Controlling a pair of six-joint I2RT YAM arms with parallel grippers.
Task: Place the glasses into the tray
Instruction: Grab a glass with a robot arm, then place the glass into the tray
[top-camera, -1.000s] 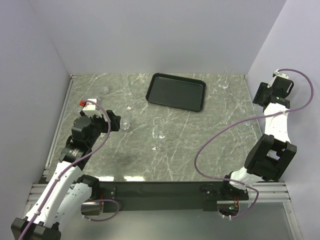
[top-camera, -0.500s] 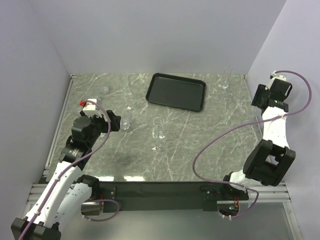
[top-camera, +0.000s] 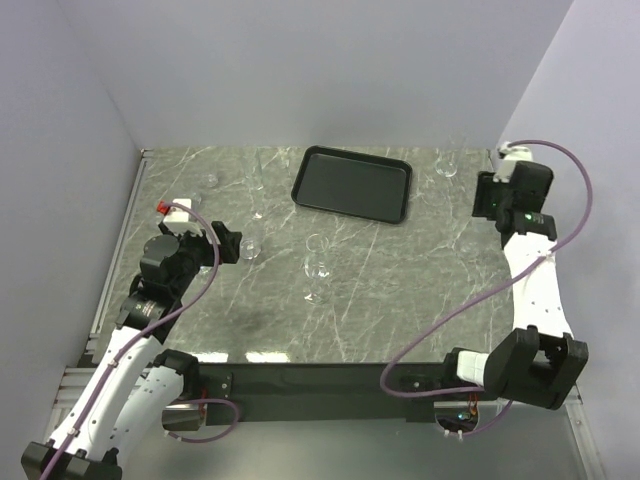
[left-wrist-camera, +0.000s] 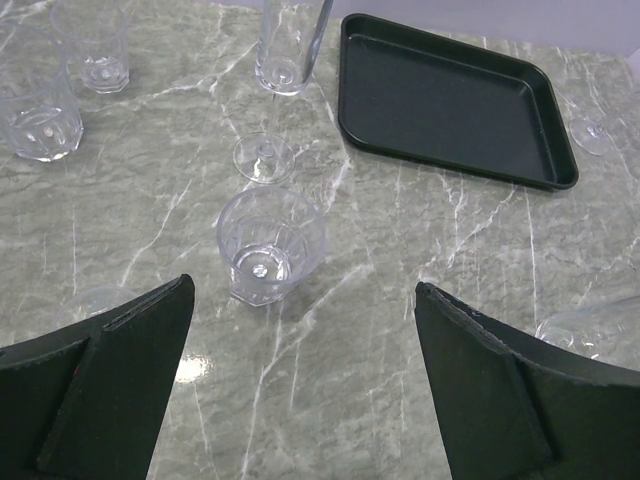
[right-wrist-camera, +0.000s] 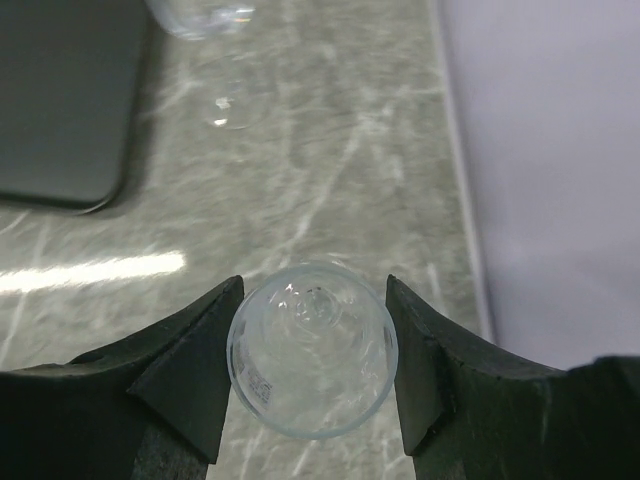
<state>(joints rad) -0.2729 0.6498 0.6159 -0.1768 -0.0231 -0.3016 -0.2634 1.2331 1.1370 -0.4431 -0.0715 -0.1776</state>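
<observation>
**A:** What's left of the tray (top-camera: 352, 185)?

**B:** The left pincer (top-camera: 233, 243) is well to the tray's left. It is spread wide and holds nothing, and a tumbler (left-wrist-camera: 270, 243) stands just ahead of its fingers. Further glasses stand on the worktop (top-camera: 400, 290) on that side. A wine glass (top-camera: 318, 262) stands off the tray's near-left corner. The tray itself holds nothing yet.

**A:** And to its right?

**B:** The right pincer (right-wrist-camera: 312, 300) is clamped on a small glass (right-wrist-camera: 312, 365), mouth up, raised over the worktop just off the tray's right end. A stemmed glass (top-camera: 447, 165) stands beside the tray's far-right corner.

**A:** How should that carry be finished?

**B:** As I judge it, keep the small glass upright and bring it left over the low rim. Pass on the near side of the stemmed glass so nothing gets clipped. Set it down towards a corner of the tray, since all the other glasses still need room. Lower it until the base sits flat before letting go, then lift straight up. The wall is smooth and round, so slow moves suit the grip.

**A:** What differs from a second ago?

**B:** Left of the tray, nothing does: the open pincer and the standing glasses are where they were. On the right, the arm was already stretched out by the side wall, a little further from the tray. It has since swung in towards the tray's right end.
</observation>
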